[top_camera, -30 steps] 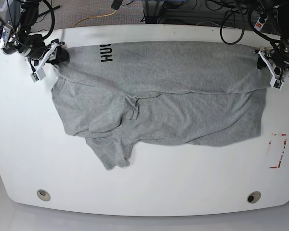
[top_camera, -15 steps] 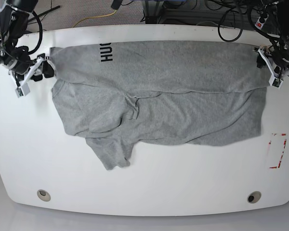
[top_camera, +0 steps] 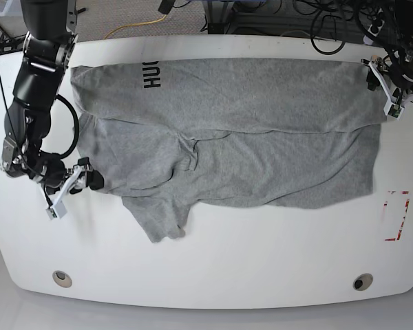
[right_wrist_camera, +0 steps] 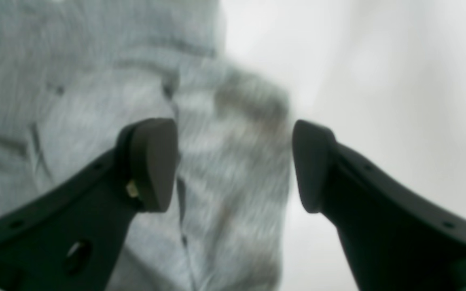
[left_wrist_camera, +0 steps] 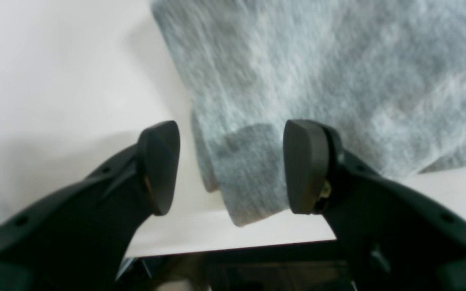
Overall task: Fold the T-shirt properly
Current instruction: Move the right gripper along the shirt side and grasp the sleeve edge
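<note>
Your right gripper (top_camera: 74,183), jaws apart and empty, sits beside the light heather-grey knit T-shirt's (top_camera: 248,117) near-left corner.

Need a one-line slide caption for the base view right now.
Half-folded T-shirt on the white table; right gripper open at its near sleeve edge, left gripper open at the far corner.

The white surface (top_camera: 213,268) with rounded corners is carrying the T-shirt (top_camera: 261,137), which is lying folded lengthwise across the far half (black lettering (top_camera: 151,74) showing near the far left corner). Two round fittings (top_camera: 62,278) are sitting near the front edge. Red-and-white markings (top_camera: 396,214) are lying at the right side.
</note>
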`<action>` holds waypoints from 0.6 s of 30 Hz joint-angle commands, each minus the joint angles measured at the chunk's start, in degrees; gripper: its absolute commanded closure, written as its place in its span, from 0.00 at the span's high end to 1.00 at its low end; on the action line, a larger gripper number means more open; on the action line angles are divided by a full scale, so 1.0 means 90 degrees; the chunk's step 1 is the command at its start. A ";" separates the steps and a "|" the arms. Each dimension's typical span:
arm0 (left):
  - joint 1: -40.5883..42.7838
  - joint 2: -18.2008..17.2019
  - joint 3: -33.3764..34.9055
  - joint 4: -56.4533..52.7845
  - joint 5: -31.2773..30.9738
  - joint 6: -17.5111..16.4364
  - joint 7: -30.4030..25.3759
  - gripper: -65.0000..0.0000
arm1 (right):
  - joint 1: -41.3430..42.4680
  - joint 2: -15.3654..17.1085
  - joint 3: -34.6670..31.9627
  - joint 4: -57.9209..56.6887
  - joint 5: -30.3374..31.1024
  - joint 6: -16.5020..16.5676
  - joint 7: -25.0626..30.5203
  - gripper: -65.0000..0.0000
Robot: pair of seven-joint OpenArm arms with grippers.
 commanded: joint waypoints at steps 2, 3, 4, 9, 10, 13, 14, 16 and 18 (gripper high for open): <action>-0.0017 -0.0103 -0.0039 0.0183 -0.0059 -0.0004 -0.0073 0.56 | 0.0769 0.0053 0.0038 -0.0884 -0.0571 -0.0003 0.0746 0.65; -0.0017 -0.0093 -0.0039 0.0183 -0.0059 -0.0004 -0.0073 0.56 | 0.0926 0.0014 0.0038 -0.1109 -0.0845 -0.0003 0.0922 0.65; -0.0027 -0.0093 -0.0039 0.0193 -0.0059 -0.0004 -0.0073 0.56 | 0.1043 0.0005 0.0038 -0.1265 -0.1070 -0.0003 0.1059 0.65; -0.0027 0.0151 -0.0332 0.0193 -0.0059 -0.0004 -0.0073 0.56 | 0.1365 -0.0210 0.0038 -0.2242 -0.2046 -0.0003 0.2045 0.65; -0.0027 0.0171 -0.0381 0.0193 -0.0059 -0.0004 -0.0073 0.56 | 0.1385 -0.0220 0.0048 -0.2369 -0.2115 -0.0003 0.2143 0.65; -0.0027 0.0210 -0.0469 0.0193 -0.0059 -0.0004 -0.0073 0.56 | 0.1385 -0.0279 0.0048 -0.2808 -0.2164 -0.0003 0.2543 0.65; -0.0027 0.0210 -0.0469 0.0193 -0.0059 -0.0004 -0.0073 0.56 | 0.1365 -0.0347 0.0048 -0.2877 -0.2164 -0.0003 0.2602 0.65; -0.0027 0.0200 -0.0469 0.0193 -0.0059 -0.0004 -0.0073 0.56 | 0.1346 -0.0454 0.0048 -0.2896 -0.2164 -0.0003 0.2602 0.65; -0.0027 0.0200 -0.0469 0.0193 -0.0059 -0.0004 -0.0073 0.56 | 0.1336 -0.0581 0.0048 -0.2896 -0.2164 -0.0003 0.2602 0.65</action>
